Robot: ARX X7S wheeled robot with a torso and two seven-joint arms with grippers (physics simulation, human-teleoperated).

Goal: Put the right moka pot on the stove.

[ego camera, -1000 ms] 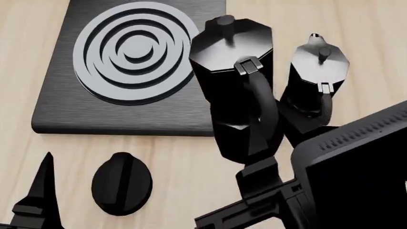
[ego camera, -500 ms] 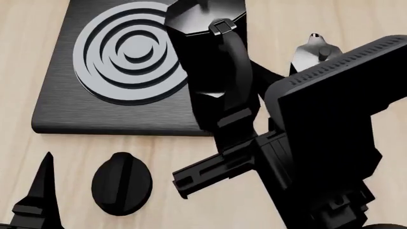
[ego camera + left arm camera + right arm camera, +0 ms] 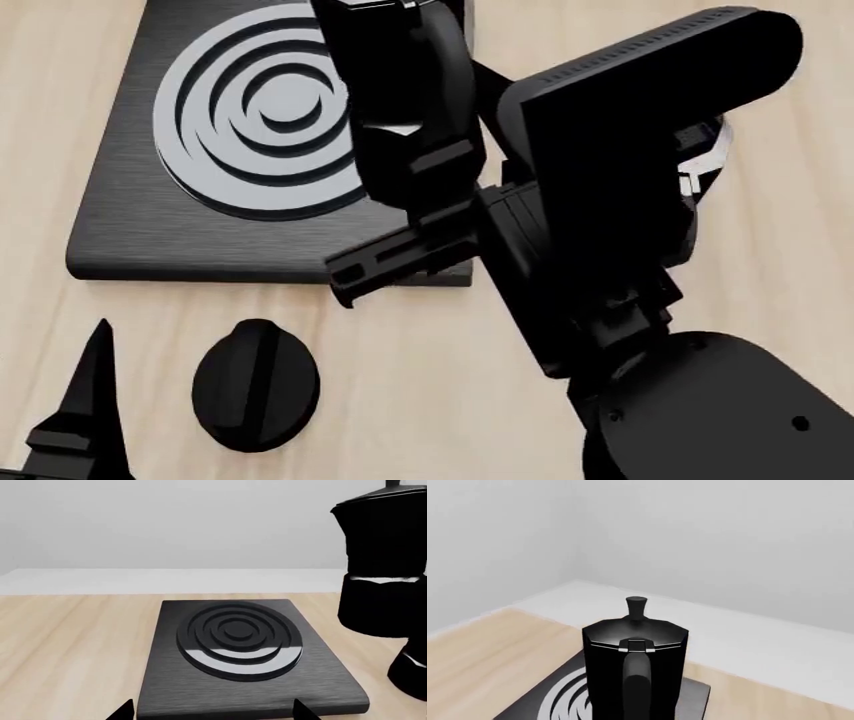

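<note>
Nearest in the head view, the left pincer (image 3: 80, 420) hangs with its dark fingers spread wide beside a small round black knob (image 3: 255, 384) on the pale wooden bench (image 3: 400, 380). Beyond, the right pincer (image 3: 427, 180) grips the glossy black faceted moka pot (image 3: 394, 70) by its handle, holding it lifted over the right edge of the flat black square stove (image 3: 134, 220) with raised burner rings

wooden table (image 3: 400, 400) bears stove (image 3: 120, 230) and knob (image 3: 254, 385).

Boxy, seemingly ribbed matte-black right arm (image 3: 627, 180).

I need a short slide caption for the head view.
Right claw carries a moka pot above the stove.
</note>
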